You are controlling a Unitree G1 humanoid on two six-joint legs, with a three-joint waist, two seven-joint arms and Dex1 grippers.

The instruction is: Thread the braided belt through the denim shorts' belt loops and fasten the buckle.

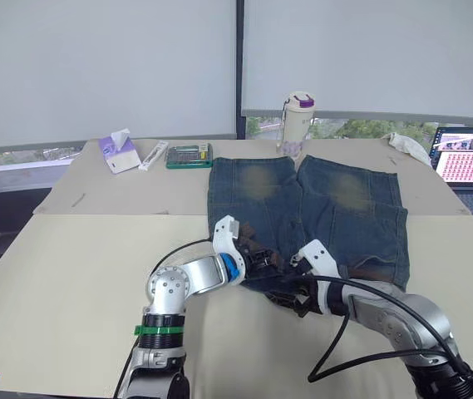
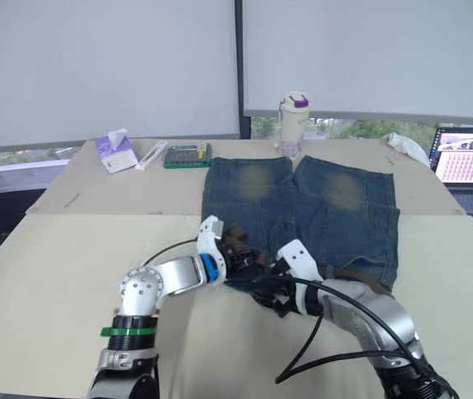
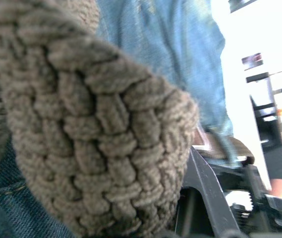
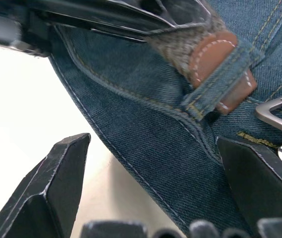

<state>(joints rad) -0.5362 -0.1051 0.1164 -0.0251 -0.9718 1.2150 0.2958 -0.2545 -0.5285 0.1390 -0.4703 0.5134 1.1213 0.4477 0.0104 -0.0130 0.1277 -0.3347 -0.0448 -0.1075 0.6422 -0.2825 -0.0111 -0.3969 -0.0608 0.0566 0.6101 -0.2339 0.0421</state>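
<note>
The denim shorts (image 1: 336,208) lie flat on the table, legs pointing away and the waistband nearest me. Along the waistband's right part runs the braided belt (image 1: 373,272). My left gripper (image 1: 261,259) is at the middle of the waistband, shut on the braided belt (image 3: 91,139) close to its brown leather tip (image 4: 215,54). That tip sits under one of the belt loops (image 4: 220,82). The silver buckle (image 4: 279,111) lies just beside this loop. My right gripper (image 4: 153,148) hovers open over the waistband edge, a little short of the loop, with nothing between its fingers (image 4: 56,183).
At the table's far edge stand a white bottle with a purple lid (image 1: 297,120), a tissue box (image 1: 118,152) and a green tray (image 1: 189,155). A white cloth (image 1: 409,147) and a laptop (image 1: 469,158) are at the far right. Bare tabletop (image 1: 78,274) lies to my left.
</note>
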